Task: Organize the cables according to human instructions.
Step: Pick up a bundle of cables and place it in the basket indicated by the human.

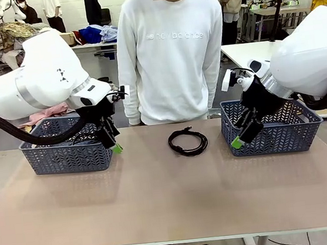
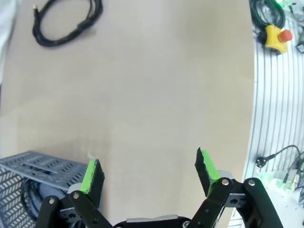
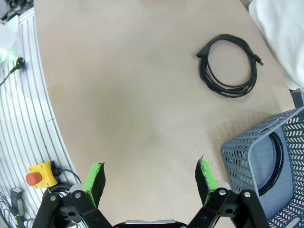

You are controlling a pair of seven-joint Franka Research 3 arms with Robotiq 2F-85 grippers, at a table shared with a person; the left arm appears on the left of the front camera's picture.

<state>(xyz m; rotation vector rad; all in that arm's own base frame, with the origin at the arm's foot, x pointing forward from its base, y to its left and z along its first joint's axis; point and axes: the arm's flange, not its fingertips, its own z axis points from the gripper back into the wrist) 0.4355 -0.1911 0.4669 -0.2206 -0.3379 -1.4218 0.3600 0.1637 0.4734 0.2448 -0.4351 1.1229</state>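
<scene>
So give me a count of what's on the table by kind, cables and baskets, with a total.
Cables: 3, one coil on the table, one in the left basket, one in the right basket.
Baskets: 2, left basket, right basket.
Total: 5.

You get bright, even overhead light; soft shadows lie under the baskets (image 1: pixel 66 151) on the table (image 1: pixel 161 205). Wrist views bend at edges, perhaps slightly soft.
</scene>
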